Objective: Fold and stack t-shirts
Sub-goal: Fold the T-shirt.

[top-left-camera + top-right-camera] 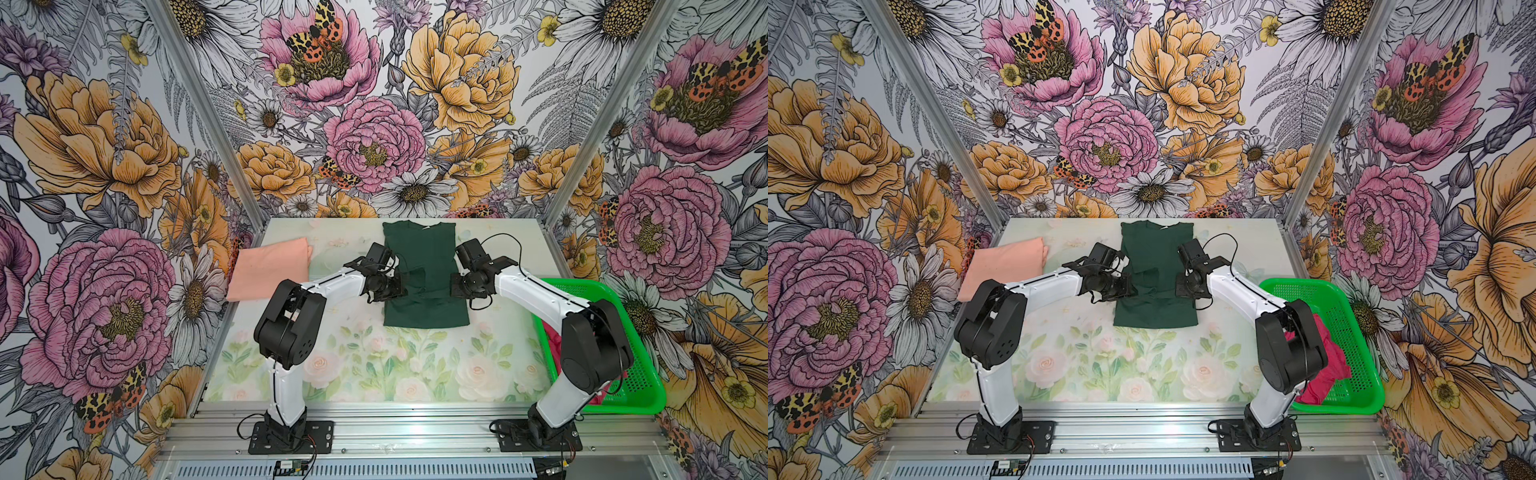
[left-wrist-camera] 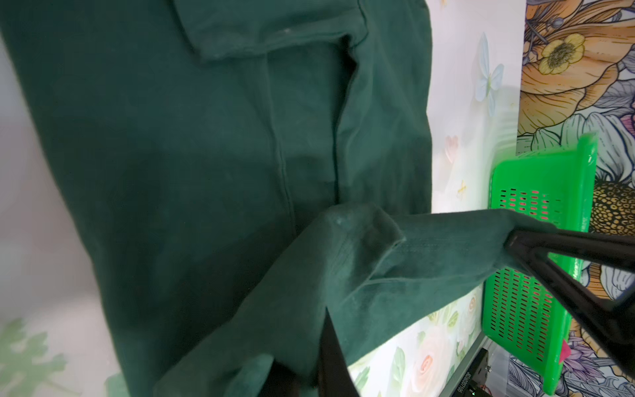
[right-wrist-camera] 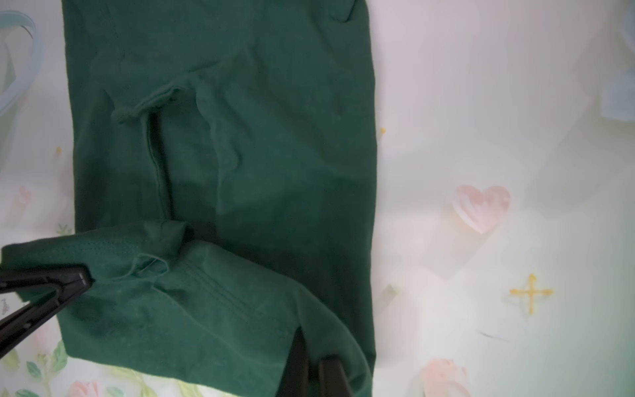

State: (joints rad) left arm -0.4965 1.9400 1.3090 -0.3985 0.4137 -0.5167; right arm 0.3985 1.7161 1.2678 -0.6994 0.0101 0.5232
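The dark green t-shirt (image 1: 422, 253) lies mid-table toward the far edge, with its sleeves tucked in. The left gripper (image 2: 309, 371) and right gripper (image 3: 314, 371) each pinch a hem corner tightly, held raised so the cloth can double over (probably toward the collar). The peach t-shirt (image 1: 270, 268) sits folded at far left.

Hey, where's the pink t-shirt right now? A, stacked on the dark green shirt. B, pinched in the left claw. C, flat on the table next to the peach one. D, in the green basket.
D: in a top view the pink t-shirt lies crumpled inside the green basket.
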